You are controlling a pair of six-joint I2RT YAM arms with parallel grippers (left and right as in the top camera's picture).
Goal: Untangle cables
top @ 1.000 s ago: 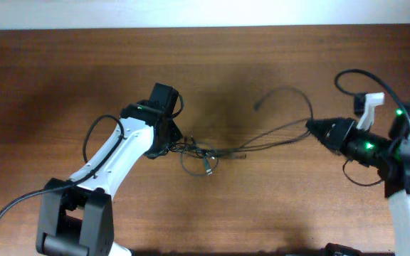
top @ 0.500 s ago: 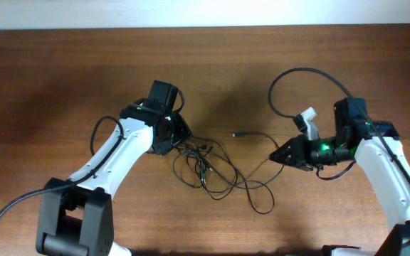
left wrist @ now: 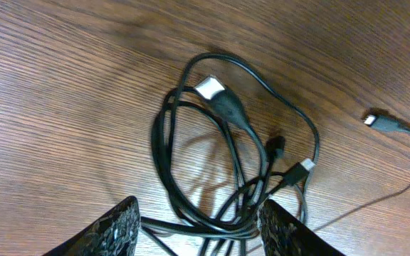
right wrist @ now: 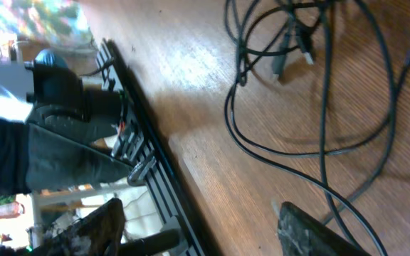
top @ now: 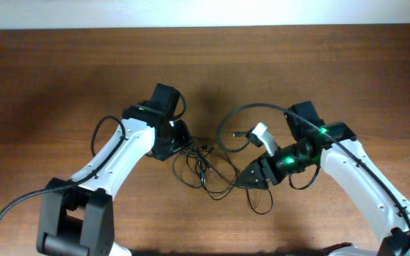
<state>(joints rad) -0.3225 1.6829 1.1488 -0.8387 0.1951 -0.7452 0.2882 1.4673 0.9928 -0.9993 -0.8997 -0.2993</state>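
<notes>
The cables lie as loose black loops on the brown table, between the two arms. In the left wrist view the cables are a knot of thin cords with several small plug ends. My left gripper stands open at the tangle's left end. Its jaws straddle a few strands without pinching them. My right gripper is open at the tangle's right side, well above the table. In the right wrist view, cable loops lie ahead of the open right gripper, which holds nothing.
A thicker black arm cable arcs from the right arm over the table behind the tangle. The right wrist view shows the table's edge with a black rail and clutter beyond it.
Both grippers have opened and let the cables go. The right arm swung left and down toward the tangle, and the stretched cords have dropped into slack loops.
</notes>
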